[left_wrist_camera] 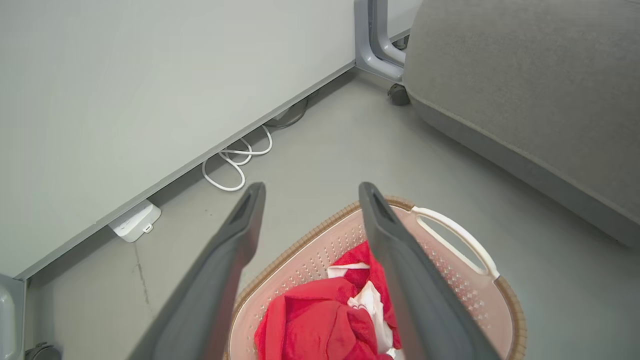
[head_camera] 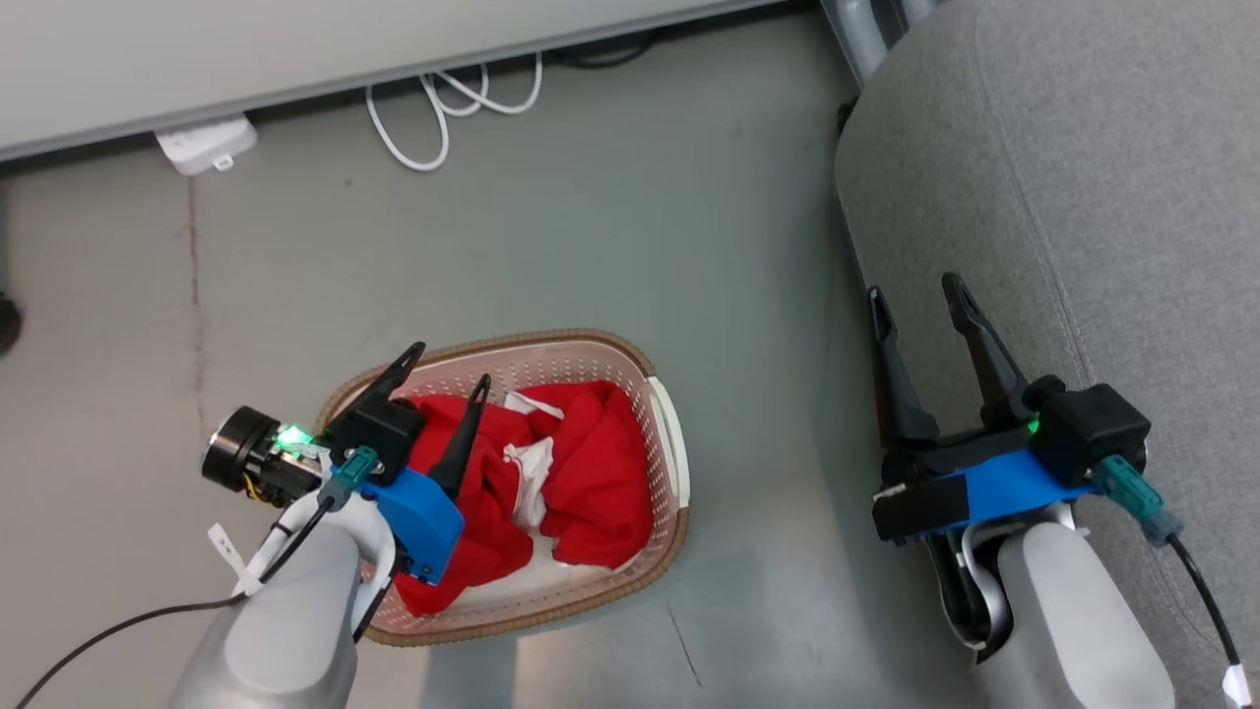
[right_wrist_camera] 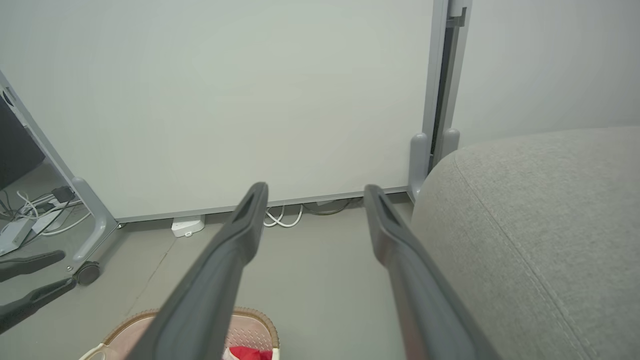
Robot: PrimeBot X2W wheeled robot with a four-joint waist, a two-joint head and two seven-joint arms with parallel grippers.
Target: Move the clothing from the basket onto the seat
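I see a white cable (head_camera: pixel 441 126) looped on the floor (head_camera: pixel 591 246) along the panel's (head_camera: pixel 295 49) bottom edge, a white box (head_camera: pixel 207 146) near it, and a caster (left_wrist_camera: pixel 398 94) at the panel's end.

Bright, even, diffuse light; soft shadows; sharp frames, wide-angle wrist distortion.

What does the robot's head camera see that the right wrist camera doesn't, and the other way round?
Head camera: the whole pile of red clothing in the basket, with the open left gripper over it. Right wrist camera: a tall grey post going up the wall and a little black wheel on the floor. Both: the grey seat, the white cable loops, the basket's rim, a bit of red, and the open right gripper.
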